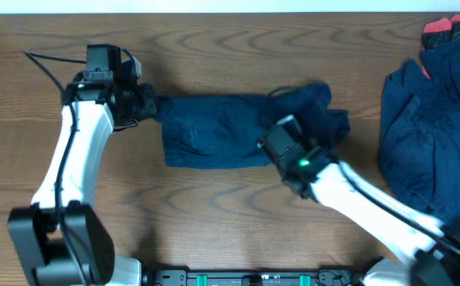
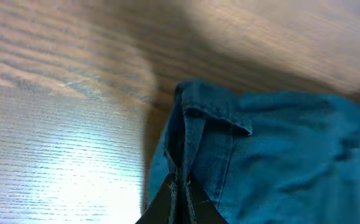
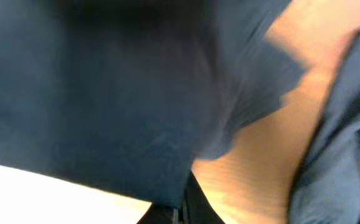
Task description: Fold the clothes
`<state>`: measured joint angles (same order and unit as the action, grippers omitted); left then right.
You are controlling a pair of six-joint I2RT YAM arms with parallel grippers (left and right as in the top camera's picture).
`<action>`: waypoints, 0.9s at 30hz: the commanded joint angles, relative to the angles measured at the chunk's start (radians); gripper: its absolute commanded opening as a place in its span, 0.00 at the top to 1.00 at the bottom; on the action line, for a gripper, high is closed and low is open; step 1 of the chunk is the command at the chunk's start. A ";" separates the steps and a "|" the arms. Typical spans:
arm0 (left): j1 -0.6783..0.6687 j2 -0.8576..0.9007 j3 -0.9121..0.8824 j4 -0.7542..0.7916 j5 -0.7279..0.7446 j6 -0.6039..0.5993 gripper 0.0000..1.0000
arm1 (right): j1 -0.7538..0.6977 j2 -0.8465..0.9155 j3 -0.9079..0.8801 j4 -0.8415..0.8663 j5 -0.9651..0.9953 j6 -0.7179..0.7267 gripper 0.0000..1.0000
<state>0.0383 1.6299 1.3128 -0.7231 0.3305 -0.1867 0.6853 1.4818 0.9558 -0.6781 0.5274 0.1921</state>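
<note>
— Left gripper point(image 2: 180, 193) state?
— Clamped on the left edge of the navy garment point(image 1: 214, 131). A hemmed corner is seen pinched between the fingers point(image 2: 201, 213) in the left wrist view.
— Garment position?
— Laid across the middle of the table point(image 1: 214, 214) as a rough rectangle, wrinkled.
— Right gripper point(image 3: 180, 213)?
— Closed on the garment's right end, which is bunched up. The right wrist view is blurred, but fabric is seen running into the shut tips.
— Further right?
— More navy clothes point(image 1: 432, 143) are heaped at the right edge, apart from the garment. A red-and-black piece point(image 1: 452, 30) is seen at the top corner, touching the heap.
</note>
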 commanded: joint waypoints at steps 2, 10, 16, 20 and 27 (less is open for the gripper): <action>0.000 -0.169 0.014 -0.003 0.028 -0.010 0.94 | -0.073 -0.170 0.136 -0.032 -0.028 -0.071 0.99; 0.000 -0.503 0.015 -0.026 0.036 -0.010 0.94 | -0.206 -0.335 0.383 -0.215 -0.061 -0.114 0.99; 0.000 -0.746 0.028 -0.018 0.034 -0.009 0.94 | -0.287 -0.420 0.561 -0.292 -0.043 -0.116 0.99; 0.000 -0.827 0.029 0.019 -0.013 -0.010 0.94 | -0.335 -0.447 0.645 -0.296 -0.042 -0.127 0.99; 0.000 -0.734 0.029 0.034 -0.027 -0.024 0.94 | -0.384 -0.389 0.664 -0.283 -0.072 -0.159 0.99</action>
<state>0.0296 0.8188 1.3338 -0.7044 0.3637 -0.1905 0.3351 1.0382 1.6112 -0.9627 0.4095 0.0586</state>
